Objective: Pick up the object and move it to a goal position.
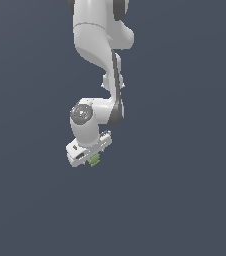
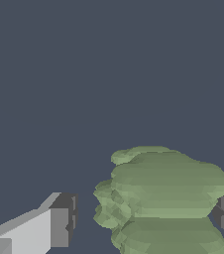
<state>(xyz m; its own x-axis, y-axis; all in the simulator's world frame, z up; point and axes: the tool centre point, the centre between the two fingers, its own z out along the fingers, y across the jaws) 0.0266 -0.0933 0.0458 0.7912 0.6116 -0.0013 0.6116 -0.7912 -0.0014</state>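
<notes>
Wrist view: object (image 2: 168, 198) between hand (image 2: 146, 218) fingers, gap one side.

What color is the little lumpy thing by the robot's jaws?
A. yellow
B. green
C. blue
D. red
B. The lumpy piece shows olive green between the jaws in the wrist view, and it is a small green speck under the white gripper in the exterior view.
</notes>
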